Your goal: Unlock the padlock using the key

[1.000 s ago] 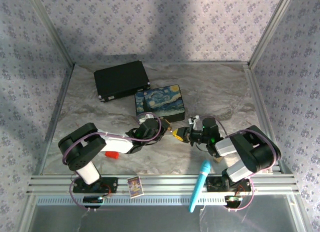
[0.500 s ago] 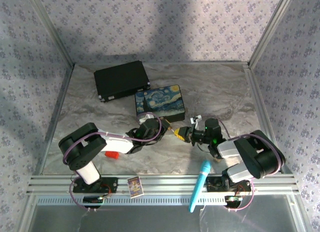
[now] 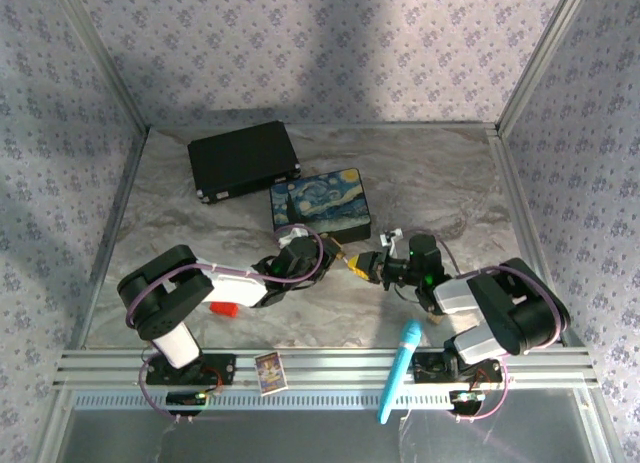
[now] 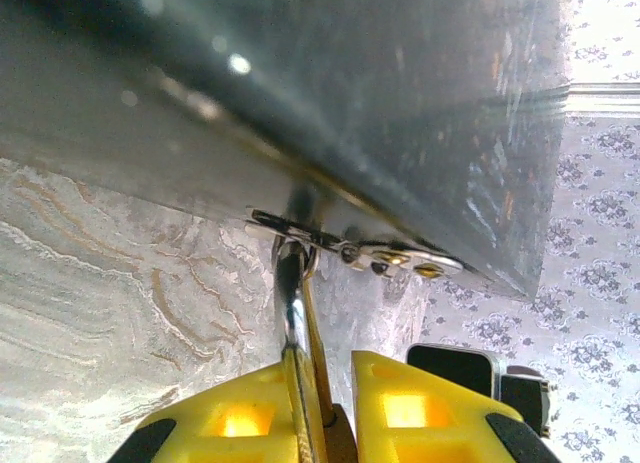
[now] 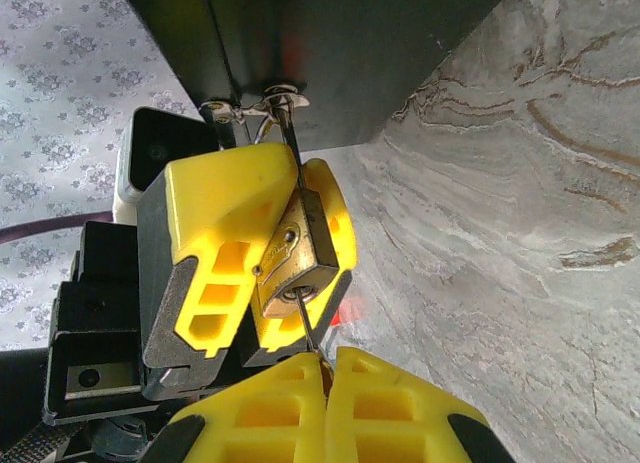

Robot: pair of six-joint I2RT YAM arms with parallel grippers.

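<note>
The left pincer (image 4: pixel 335 393) pinches the tiny brass-gold padlock (image 5: pixel 295 258), its silver shackle (image 4: pixel 290 293) hooked in the hasp (image 4: pixel 340 245) of the painted tin box (image 3: pixel 320 205) just beyond it. The right pincer (image 5: pixel 325 371) is pressed together on the thin silver key (image 5: pixel 305 328), whose tip meets the padlock ahead

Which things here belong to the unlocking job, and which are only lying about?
For the job: padlock, held by the left tool; key, held by the right tool; painted box, whose latch carries the padlock.
Lying about: black case, blue microphone, small red thing, picture card.
</note>
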